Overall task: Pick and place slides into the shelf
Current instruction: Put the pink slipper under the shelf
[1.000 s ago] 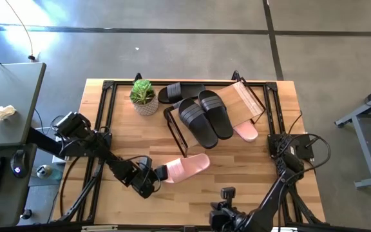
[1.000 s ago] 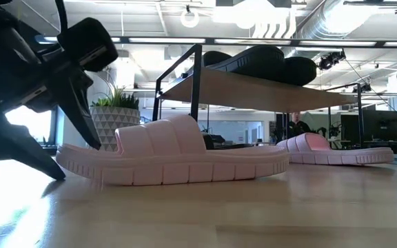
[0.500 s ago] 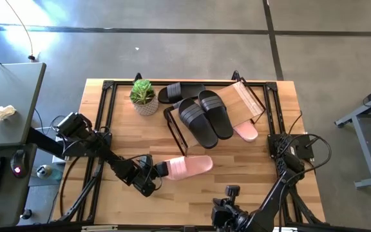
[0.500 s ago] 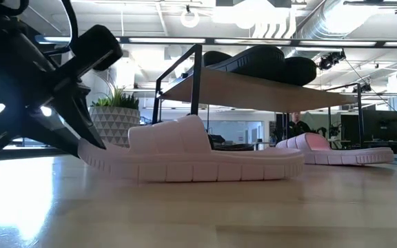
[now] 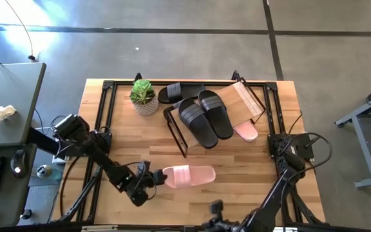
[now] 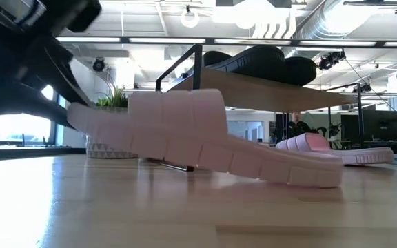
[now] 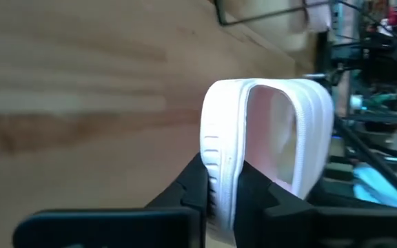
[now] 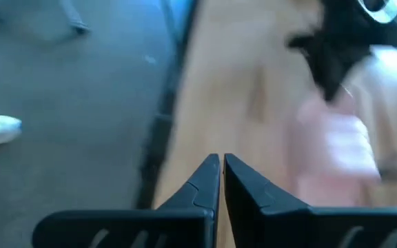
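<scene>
The small shoe shelf (image 5: 250, 103), a thin black metal frame carrying a light wood rectangular board, stands toward the far side of the pale wooden table (image 5: 237, 193). Two black slip-on slides with ribbed strap bands (image 5: 205, 117) lie side by side on its board, angled across it. A third black slide (image 5: 179, 91) lies on the table just behind them, beside a small potted green plant in a pale patterned pot (image 5: 143, 96). One plain pale pink slide (image 5: 245, 131) sits below the shelf's board, partly hidden by it.

The other pale pink slide (image 5: 189, 176) is at the near middle of the table. The left gripper (image 5: 149, 178) has its two dark fingers (image 7: 191, 189) pinched tight on the sole edge at one end of it. In the low view that gripped end is raised off the table while the far end rests on the wood, so the slide tilts.

The right gripper (image 8: 222, 172) is at the table's near edge, fingers closed together on nothing.
</scene>
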{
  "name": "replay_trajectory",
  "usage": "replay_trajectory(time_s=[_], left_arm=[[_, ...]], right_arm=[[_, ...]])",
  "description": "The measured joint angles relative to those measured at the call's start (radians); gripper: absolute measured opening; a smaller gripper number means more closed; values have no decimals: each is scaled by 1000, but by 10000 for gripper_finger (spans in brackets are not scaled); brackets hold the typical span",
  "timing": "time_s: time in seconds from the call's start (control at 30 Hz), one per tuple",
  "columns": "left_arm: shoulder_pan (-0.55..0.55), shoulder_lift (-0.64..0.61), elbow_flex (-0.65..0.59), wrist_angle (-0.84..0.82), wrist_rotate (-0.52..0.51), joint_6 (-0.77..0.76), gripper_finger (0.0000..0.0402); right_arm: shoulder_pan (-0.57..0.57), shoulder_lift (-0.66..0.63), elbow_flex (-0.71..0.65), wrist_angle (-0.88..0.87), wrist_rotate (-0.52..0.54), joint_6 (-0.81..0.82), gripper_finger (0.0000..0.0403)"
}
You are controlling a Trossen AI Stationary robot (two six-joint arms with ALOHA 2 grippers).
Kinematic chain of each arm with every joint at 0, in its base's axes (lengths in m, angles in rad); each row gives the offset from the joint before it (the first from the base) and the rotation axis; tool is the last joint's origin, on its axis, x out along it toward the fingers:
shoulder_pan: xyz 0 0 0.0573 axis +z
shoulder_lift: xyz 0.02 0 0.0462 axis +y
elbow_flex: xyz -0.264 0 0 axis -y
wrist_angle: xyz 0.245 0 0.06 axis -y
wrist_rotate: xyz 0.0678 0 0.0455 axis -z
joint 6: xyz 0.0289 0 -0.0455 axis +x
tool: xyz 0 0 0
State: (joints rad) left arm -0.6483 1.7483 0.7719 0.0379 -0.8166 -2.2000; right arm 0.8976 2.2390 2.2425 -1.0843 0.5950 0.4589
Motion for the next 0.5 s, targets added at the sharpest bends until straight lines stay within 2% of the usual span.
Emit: replay_trajectory(time_s=[0.27,0.37,0.5], left_arm=[[-73,0,59,21,-123,52,17],[-82,-2,90,21,-149,109,17],[-81,-2,123,20,-133,221,25]], right_arm=[[-84,-145,0,327,-233,-351,10],[-147,-227,0,464,-425,-363,10],[-255,-318,0,663,-780,-203,10]])
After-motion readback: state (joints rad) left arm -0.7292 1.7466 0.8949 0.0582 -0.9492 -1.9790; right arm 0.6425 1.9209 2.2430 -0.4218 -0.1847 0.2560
